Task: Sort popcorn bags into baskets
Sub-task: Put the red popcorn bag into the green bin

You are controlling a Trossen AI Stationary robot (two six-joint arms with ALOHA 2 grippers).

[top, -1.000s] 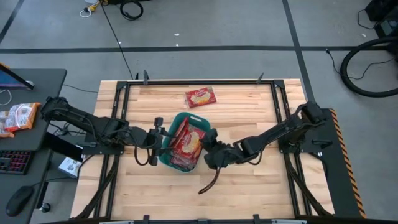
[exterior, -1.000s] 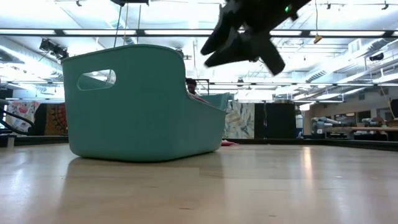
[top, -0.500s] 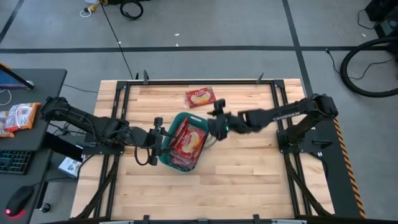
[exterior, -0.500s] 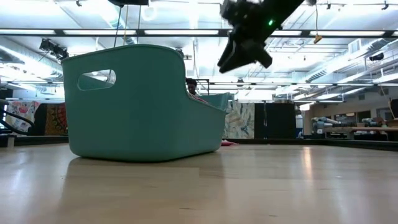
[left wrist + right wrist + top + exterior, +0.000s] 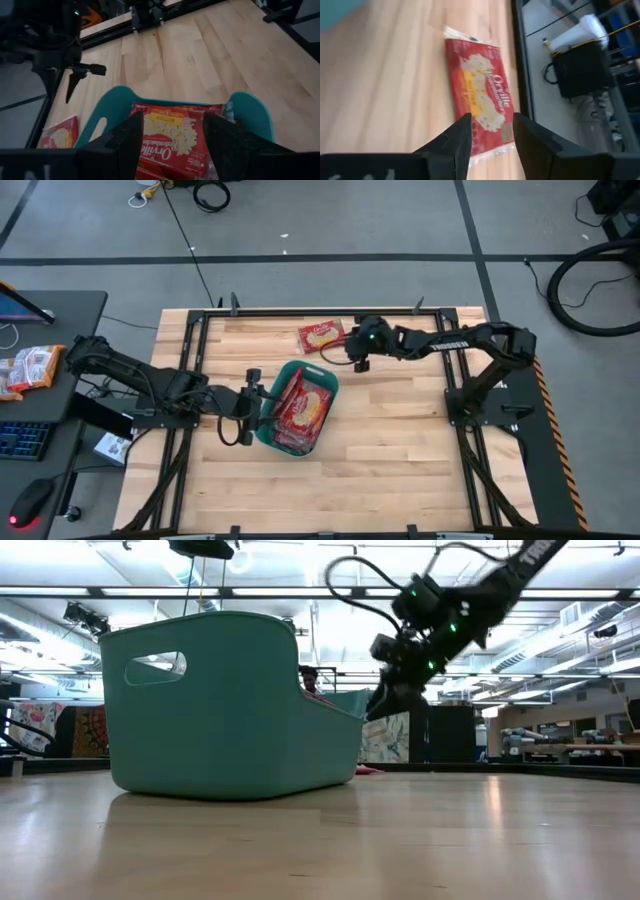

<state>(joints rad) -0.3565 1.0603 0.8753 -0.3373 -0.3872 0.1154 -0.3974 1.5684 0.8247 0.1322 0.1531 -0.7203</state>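
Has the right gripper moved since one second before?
Yes. The right gripper went from beside the teal basket, on its right, toward the table's far edge; it is now open near the loose popcorn bag.

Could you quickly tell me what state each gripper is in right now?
Left gripper: open, empty, at the teal bin's rim.
Right gripper: open, empty, over the loose popcorn bag on the table.

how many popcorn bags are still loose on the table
1: a flat red popcorn bag with a cream label lies at the table's far edge, beyond the teal plastic bin. Others are stacked inside the bin.
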